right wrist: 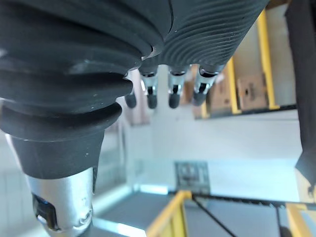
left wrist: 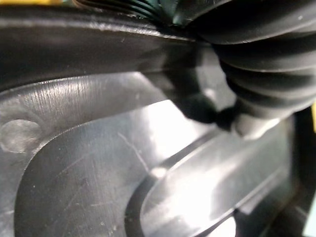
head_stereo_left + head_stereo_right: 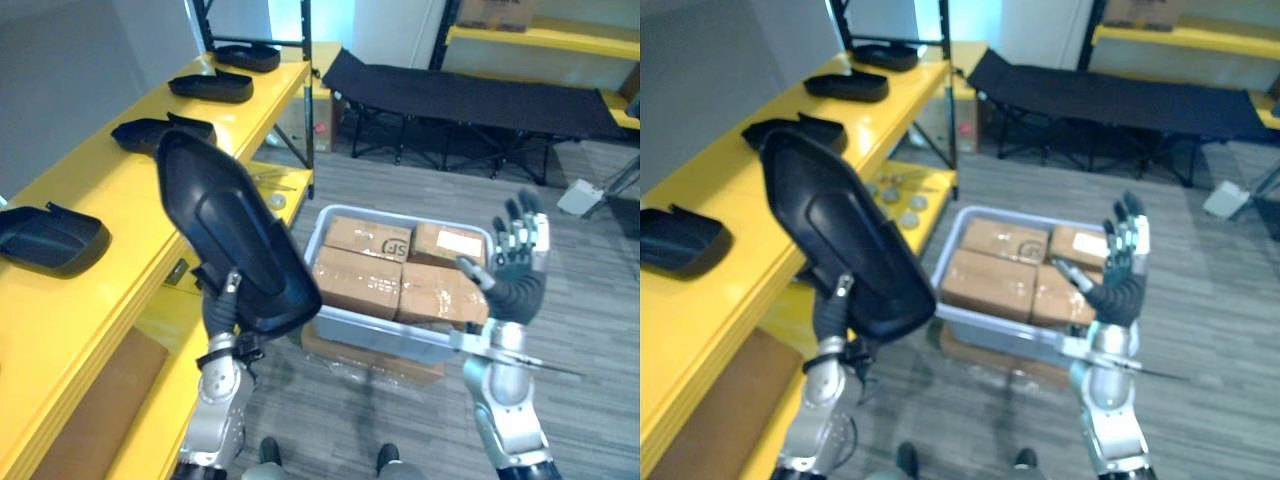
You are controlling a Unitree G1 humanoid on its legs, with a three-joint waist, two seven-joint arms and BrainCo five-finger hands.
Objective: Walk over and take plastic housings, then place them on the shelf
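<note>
Held housing [image 3: 225, 235]: black plastic shell, raised and tilted, beside the front edge of the yellow shelf [image 3: 95, 188], touching no surface.
Left robot hand [image 3: 222, 305]: grips the held housing at its lower end, thumb pressed on its face.
Shelved housings [image 3: 212, 87]: four black shells spaced along the shelf top.
Right robot hand [image 3: 515, 255]: raised, fingers spread wide, holding nothing.
Grey bin [image 3: 400, 340]: on the floor between the arms.
Cardboard boxes [image 3: 360, 280]: packed inside the grey bin.

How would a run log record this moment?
left hand: grips black housing, raised | right hand: open, empty | yellow shelf: other housings
</note>
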